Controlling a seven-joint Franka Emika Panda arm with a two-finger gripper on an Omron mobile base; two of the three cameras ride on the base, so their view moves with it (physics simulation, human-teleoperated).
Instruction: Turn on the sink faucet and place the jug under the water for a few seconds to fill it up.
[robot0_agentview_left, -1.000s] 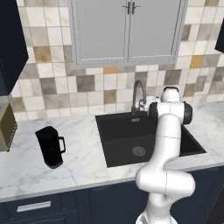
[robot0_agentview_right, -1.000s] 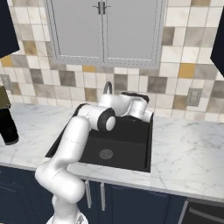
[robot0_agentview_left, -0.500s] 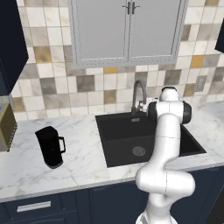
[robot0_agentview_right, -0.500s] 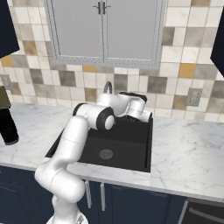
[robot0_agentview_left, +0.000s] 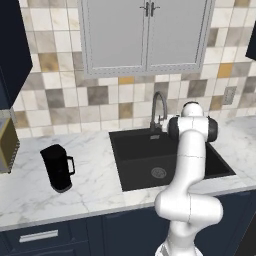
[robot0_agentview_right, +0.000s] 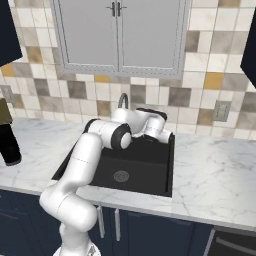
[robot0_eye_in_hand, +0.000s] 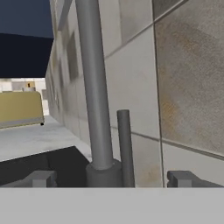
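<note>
While the gripper stands wide at the sink faucet, nudge its thin lever sideways, gently.

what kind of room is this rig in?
A kitchen, rendered: a black sink with a gooseneck faucet set in a marble counter, a tiled backsplash behind, and wall cabinets above.

A home kitchen, rendered. Black sink set into a white marble counter, grey gooseneck faucet at its back edge. Behind the sink, a beige and brown tiled backsplash; above, grey wall cabinets; below, navy base cabinets.
</note>
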